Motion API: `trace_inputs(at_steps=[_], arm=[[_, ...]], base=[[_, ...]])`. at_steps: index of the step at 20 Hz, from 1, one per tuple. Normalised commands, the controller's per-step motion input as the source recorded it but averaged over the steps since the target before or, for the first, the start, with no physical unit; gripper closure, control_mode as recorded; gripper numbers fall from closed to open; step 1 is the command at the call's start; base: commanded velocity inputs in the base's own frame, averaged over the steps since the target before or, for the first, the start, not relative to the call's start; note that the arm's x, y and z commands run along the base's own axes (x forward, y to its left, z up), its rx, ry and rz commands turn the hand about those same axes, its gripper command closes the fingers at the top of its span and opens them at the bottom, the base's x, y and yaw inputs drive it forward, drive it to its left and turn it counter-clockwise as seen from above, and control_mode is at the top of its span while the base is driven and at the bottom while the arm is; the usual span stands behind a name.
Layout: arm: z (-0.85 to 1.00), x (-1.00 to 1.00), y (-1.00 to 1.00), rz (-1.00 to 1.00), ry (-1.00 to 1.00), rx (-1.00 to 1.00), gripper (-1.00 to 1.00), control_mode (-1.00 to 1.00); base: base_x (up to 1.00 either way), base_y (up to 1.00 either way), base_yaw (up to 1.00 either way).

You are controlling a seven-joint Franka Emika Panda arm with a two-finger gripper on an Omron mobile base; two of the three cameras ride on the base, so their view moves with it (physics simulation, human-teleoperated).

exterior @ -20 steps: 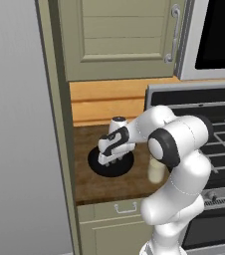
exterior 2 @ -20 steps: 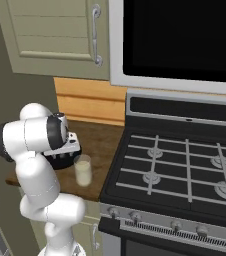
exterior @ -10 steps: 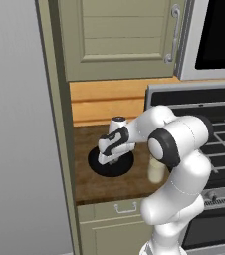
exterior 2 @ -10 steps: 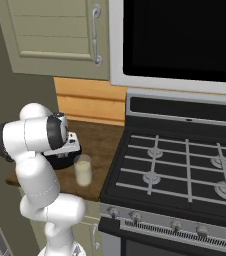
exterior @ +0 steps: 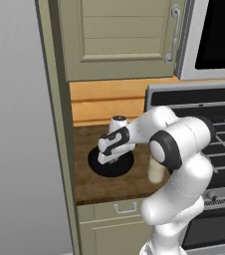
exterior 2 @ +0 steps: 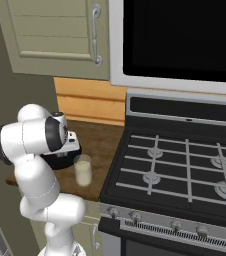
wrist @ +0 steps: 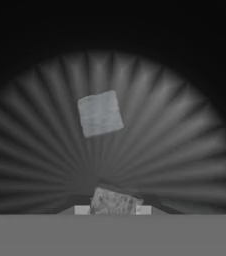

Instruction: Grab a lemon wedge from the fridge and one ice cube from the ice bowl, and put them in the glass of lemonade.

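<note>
The hand (exterior: 104, 158) is down in the ice bowl (exterior: 95, 164) on the wooden bench (exterior: 94, 183), its fingers closed on what looks like an ice cube (wrist: 114, 203) at the bottom of the hand view, though that edge is blurred. A second ice cube (wrist: 100, 113) lies free on the ribbed bowl floor. The glass of lemonade (exterior 2: 82, 170) stands just beside the bowl, toward the stove (exterior 2: 185, 170).

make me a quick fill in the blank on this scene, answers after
The ice bowl is ____ in colour.
The gripper pinches an ice cube; ____ loose cube lies in the bowl.
The glass of lemonade stands ____ the bowl and the stove.
Missing: black; one; between.
</note>
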Motion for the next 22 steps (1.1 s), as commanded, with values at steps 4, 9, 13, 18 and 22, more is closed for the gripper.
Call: trace_inputs(at_steps=[4, 9, 13, 18, 22], arm=[[0.15, 0.0, -0.02, 0.0, -0.1, 0.06, 1.0, -1.0], [0.04, 0.0, -0.13, 0.0, -0.09, 0.06, 1.0, -1.0], [0.07, -0.23, 0.0, 0.0, -0.13, 0.04, 1.0, -1.0], [0.45, -0.29, -0.05, -0.01, -0.04, 0.0, 1.0, -1.0], [0.89, -0.32, -0.42, 0.0, 0.11, -0.09, 1.0, -1.0]], base=[[0.0, 0.0, 0.0], [0.0, 0.0, 0.0], [0.0, 0.0, 0.0], [0.0, 0.0, 0.0], [0.0, 0.0, 0.0]])
